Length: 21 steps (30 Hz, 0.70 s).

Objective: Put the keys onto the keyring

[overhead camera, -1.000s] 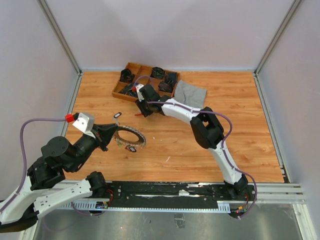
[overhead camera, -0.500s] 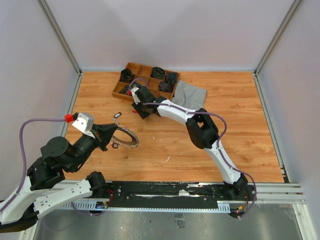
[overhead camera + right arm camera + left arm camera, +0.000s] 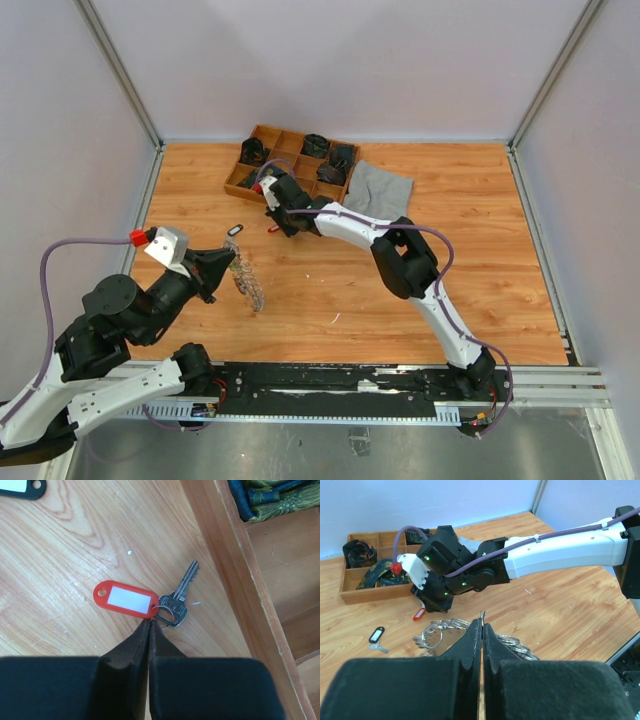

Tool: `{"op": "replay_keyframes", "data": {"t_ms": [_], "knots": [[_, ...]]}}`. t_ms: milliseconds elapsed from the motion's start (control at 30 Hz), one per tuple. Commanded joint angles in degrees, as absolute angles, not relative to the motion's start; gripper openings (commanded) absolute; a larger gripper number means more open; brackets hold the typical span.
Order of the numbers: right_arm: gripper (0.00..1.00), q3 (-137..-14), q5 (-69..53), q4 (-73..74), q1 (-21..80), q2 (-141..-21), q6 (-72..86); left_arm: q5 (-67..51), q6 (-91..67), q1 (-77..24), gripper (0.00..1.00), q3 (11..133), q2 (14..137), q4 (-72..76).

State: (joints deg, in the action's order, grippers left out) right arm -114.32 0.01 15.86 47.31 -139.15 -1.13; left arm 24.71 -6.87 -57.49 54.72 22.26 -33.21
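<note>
The keyring (image 3: 249, 284), a metal ring crowded with silver keys and rings, hangs in the air from my left gripper. My left gripper (image 3: 232, 262) is shut on its wire, which shows between the pads in the left wrist view (image 3: 482, 616), with loops (image 3: 438, 630) hanging to both sides. A key with a red tag (image 3: 272, 229) lies flat on the table beside the wooden tray. My right gripper (image 3: 272, 220) is over it. In the right wrist view the shut gripper (image 3: 151, 623) touches the red tag (image 3: 127, 599) and the small ring of its silver key (image 3: 179, 597).
A key with a black tag (image 3: 235, 229) lies to the left of the red one, also in the left wrist view (image 3: 376, 634). The wooden compartment tray (image 3: 262, 134) holds dark cloth items. A grey cloth (image 3: 380, 188) lies to its right. A white scrap (image 3: 335, 318) lies nearer the front.
The keyring already hung from the left gripper a second ago; it has only turned. The right gripper has shifted a little left, over the red-tagged key.
</note>
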Motion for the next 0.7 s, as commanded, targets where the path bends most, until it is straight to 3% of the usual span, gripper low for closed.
{"op": "replay_keyframes", "data": {"t_ms": [0,500,600,667], "knots": [[0.01,-111.07,0.68,14.65,47.64,-137.0,-2.32,25.45,-7.12,-57.52,0.0,54.43,21.31,-29.62],[0.01,-87.49,-4.93,4.65,47.24,-117.44,-1.57,24.33,-6.85,-57.52,0.0,52.41,20.58,-29.04],[0.3,-90.11,-3.96,6.07,47.11,-119.46,-1.05,24.37,-6.88,-57.56,0.01,52.46,20.2,-28.73],[0.37,-92.38,-3.45,6.12,47.14,-121.46,-0.13,24.26,-6.72,-57.55,0.0,52.75,20.03,-28.58]]}}
